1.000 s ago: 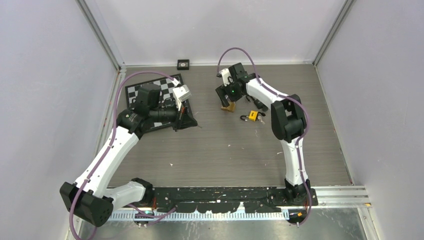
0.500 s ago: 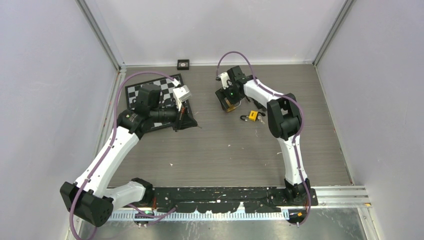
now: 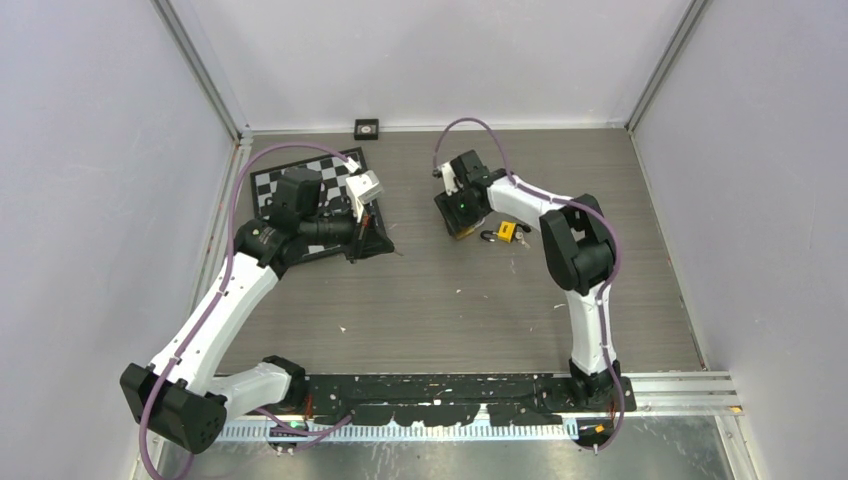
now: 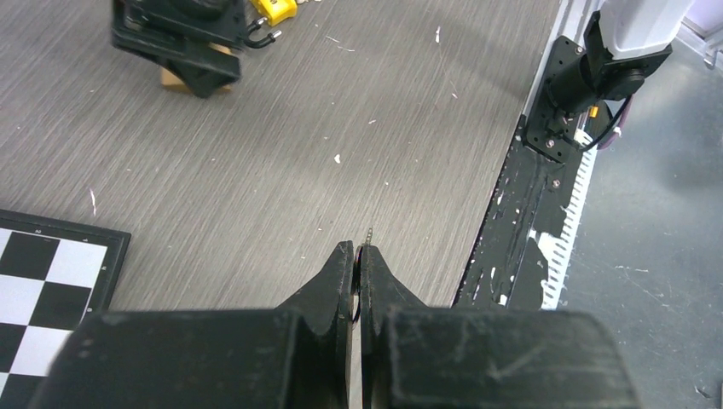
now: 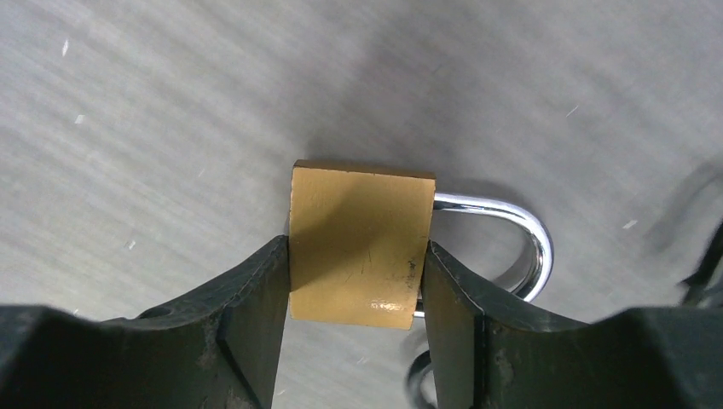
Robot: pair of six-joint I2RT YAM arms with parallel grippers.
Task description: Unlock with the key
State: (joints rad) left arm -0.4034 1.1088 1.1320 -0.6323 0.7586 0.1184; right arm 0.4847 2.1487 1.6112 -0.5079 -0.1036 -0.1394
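Item: brass padlock (image 5: 358,243), sitting between the right pincer (image 5: 356,256) fingers, which are apparently clamping its flanks; shackle (image 5: 522,228) projecting past one finger; left pincer (image 4: 358,251) closed on the key. Handling: keeping the grip centred, one finger covering the keyway end.

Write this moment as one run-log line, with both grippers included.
phase: grasp | right gripper: closed against both sides of brass padlock | left gripper: shut on the key, away from padlock

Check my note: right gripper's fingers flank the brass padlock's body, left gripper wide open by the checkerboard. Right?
No: the left gripper is shut, fingers closed on the key, as the left wrist view shows. The right gripper does flank the brass padlock, and the left is by the checkerboard.
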